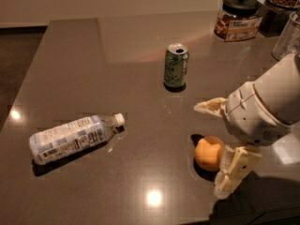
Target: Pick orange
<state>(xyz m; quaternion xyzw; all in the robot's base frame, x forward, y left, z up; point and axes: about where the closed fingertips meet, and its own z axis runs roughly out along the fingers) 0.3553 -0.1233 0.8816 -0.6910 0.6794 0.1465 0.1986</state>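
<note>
We see a dark, glossy table point(93, 55) carrying a green soda can point(176, 65) upright at centre, a plastic bottle point(70, 139) lying lower left, a black-lidded jar point(236, 15) upper right, and the orange point(206, 154) lower right, where the gripper point(209, 150) hangs, fingers spread either side
</note>
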